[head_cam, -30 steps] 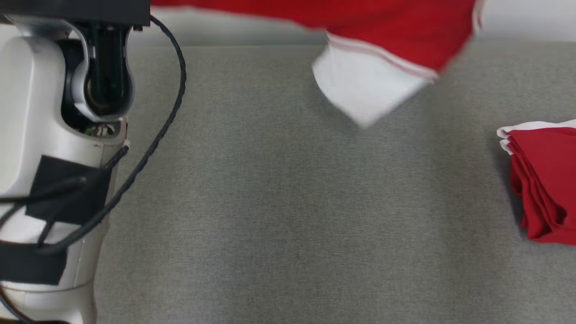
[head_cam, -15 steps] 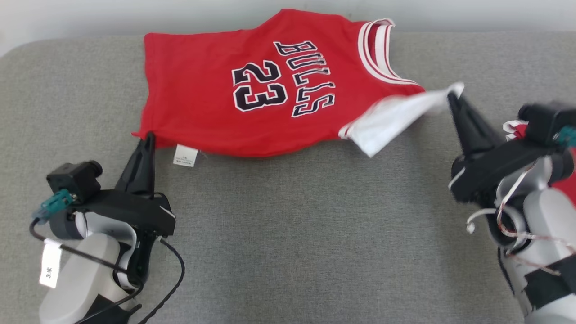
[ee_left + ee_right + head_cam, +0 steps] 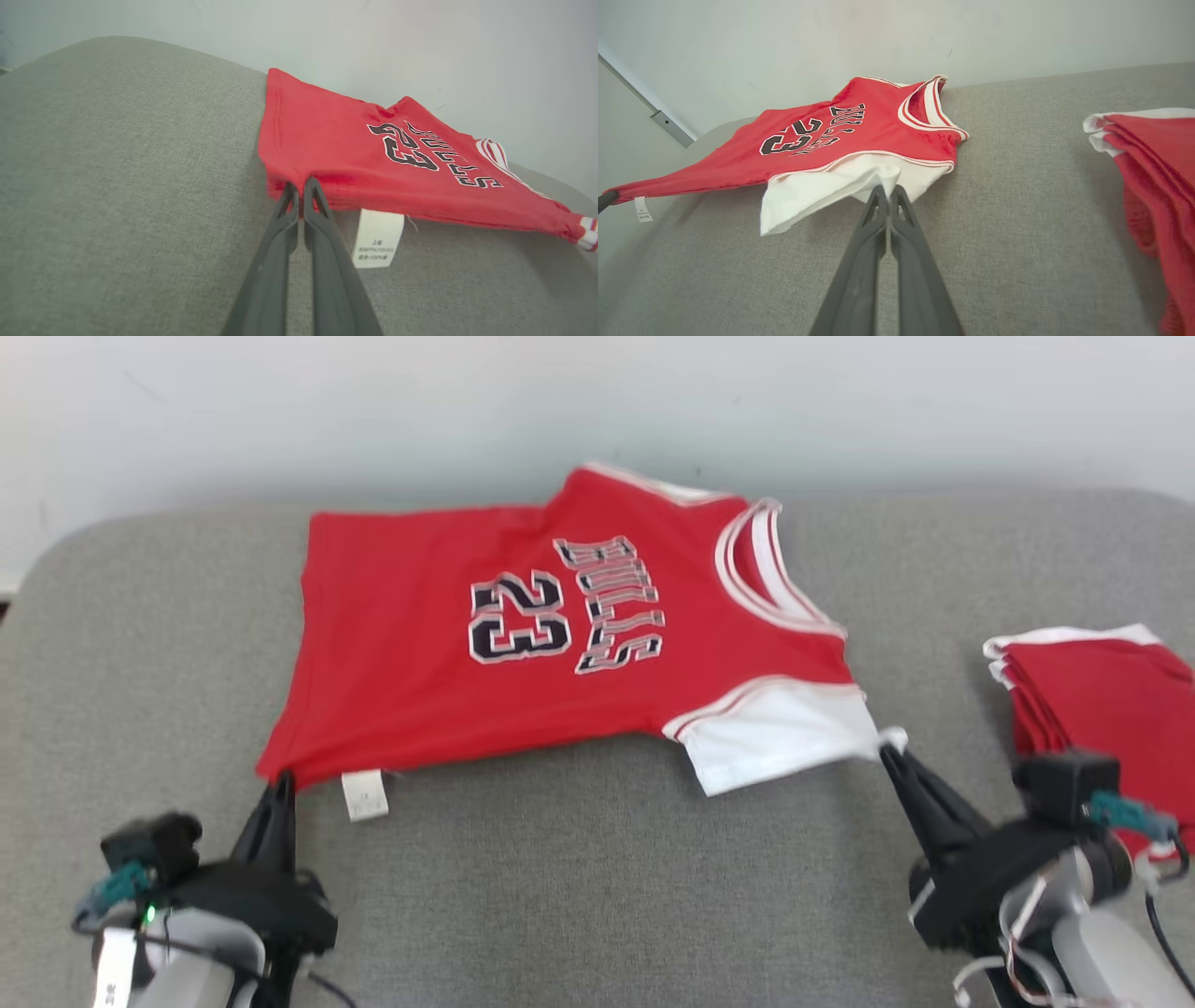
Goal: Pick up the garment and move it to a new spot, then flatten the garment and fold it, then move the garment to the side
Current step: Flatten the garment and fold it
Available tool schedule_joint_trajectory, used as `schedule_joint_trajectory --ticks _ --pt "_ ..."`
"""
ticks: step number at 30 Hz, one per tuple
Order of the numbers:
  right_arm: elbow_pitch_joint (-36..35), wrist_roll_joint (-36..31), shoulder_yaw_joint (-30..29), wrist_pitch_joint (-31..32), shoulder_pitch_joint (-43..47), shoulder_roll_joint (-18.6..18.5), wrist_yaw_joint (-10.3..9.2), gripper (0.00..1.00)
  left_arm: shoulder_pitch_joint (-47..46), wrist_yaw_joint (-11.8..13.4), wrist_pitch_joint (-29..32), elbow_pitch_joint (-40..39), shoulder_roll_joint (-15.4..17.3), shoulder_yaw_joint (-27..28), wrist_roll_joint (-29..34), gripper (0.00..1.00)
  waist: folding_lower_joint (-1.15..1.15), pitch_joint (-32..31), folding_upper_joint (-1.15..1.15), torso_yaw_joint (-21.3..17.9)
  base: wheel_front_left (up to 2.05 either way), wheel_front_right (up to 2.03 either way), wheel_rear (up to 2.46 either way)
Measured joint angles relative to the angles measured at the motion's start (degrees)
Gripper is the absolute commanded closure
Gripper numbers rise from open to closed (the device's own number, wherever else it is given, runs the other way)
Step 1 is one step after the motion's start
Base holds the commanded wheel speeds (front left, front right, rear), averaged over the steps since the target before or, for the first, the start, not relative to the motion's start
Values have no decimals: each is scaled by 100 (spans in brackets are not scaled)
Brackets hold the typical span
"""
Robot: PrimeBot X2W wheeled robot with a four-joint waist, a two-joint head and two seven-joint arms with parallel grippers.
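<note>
Grey fabric-covered desk (image 3: 597, 896) against a pale wall (image 3: 373, 411): at left, the left pincer (image 3: 279, 782), pressed together, pinches the hem corner of the red printed cloth jersey (image 3: 420, 681) spread mid-desk; the right pincer (image 3: 890, 754) pinches its white sleeve; a folded red garment stack (image 3: 1102, 700) sits rightmost

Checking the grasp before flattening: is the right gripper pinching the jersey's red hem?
No, the right gripper is closed on the white sleeve of the Bulls jersey.

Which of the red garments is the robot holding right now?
The red jersey printed with 23, spread open, pinched by the left end effector and right end effector. The red-and-white pile lies folded at the right, untouched.
</note>
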Motion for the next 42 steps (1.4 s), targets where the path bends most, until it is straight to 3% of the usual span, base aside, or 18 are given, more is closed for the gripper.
schedule_joint_trajectory --ticks 16,42 --pt "-692 495 324 422 1867 -243 47 100 1116 -12 -8 -14 110 267 -176 100 -1 -837 -1 89 0 0 0" --pt "-1133 1116 651 1650 2677 -549 38 100 1928 116 -9 -78 264 408 -42 100 1 -760 1 44 0 0 0"
